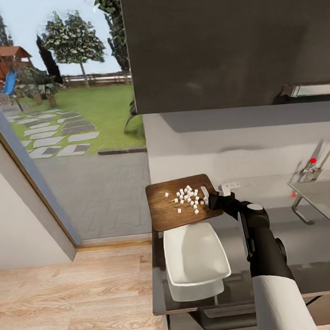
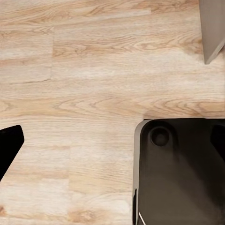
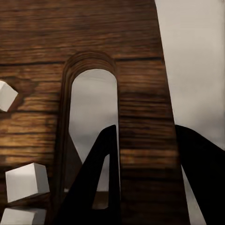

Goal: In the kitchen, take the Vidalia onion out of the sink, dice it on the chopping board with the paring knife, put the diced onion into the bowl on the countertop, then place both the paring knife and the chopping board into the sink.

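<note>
The dark wooden chopping board (image 1: 173, 211) is held up over the left end of the grey countertop (image 1: 287, 245), with several small pale cubes of diced Vidalia onion (image 1: 189, 196) scattered on it. My right gripper (image 1: 209, 197) is at the board's right edge. In the right wrist view one finger passes through the board's slot handle (image 3: 93, 108) and the other is outside the edge, so the right gripper (image 3: 146, 129) is shut on the strip between them. Onion cubes (image 3: 26, 183) lie beside the slot. The white bowl (image 1: 195, 261) sits just in front of the board. The sink (image 1: 323, 199) is at the far right. The paring knife is out of view. My left gripper (image 2: 112, 140) hangs open over the floor.
A dark wall cabinet (image 1: 226, 44) hangs above the counter. The chrome faucet (image 1: 321, 163) with a red dot stands behind the sink. Left of the counter are wooden floor (image 1: 70, 297) and a glass door to the garden. My black base (image 2: 183, 173) is below the left gripper.
</note>
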